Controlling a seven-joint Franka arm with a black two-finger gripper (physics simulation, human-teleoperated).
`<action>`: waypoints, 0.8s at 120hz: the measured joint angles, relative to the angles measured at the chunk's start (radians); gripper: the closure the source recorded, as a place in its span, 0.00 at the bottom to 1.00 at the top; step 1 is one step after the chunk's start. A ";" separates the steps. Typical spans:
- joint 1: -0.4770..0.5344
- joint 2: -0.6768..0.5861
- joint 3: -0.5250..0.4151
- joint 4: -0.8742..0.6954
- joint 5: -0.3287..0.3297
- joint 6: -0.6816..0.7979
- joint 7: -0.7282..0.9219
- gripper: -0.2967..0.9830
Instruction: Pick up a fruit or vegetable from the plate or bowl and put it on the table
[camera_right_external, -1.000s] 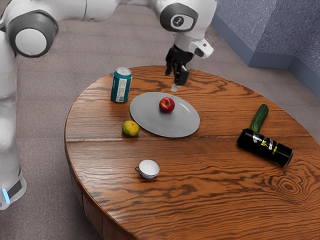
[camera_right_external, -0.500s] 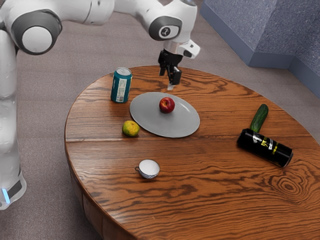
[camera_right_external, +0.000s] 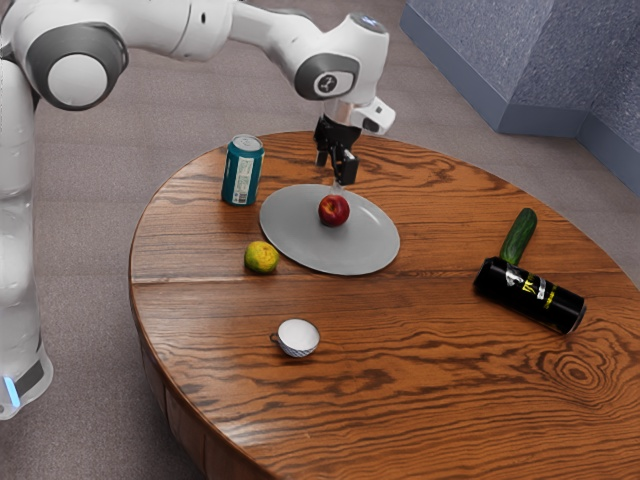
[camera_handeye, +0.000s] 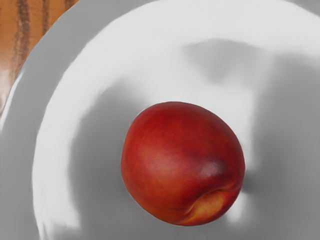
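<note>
Black fingers, spread wide, point down from the bent arm, seemingly above the nectarine on the plate

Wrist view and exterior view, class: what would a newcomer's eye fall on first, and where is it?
First, probably the red fruit, bright against the grey plate, with the robot's open jaws above it. Next, towards the exterior view's right, the black can lying on its side by the cucumber; the teal can stands upright near the plate.
</note>
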 joint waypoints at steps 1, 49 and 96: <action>0.001 0.002 0.000 0.000 0.000 0.001 0.000 0.23; 0.019 0.043 -0.001 0.005 -0.016 0.029 0.005 0.23; 0.011 0.087 -0.006 0.009 -0.032 0.054 0.007 0.23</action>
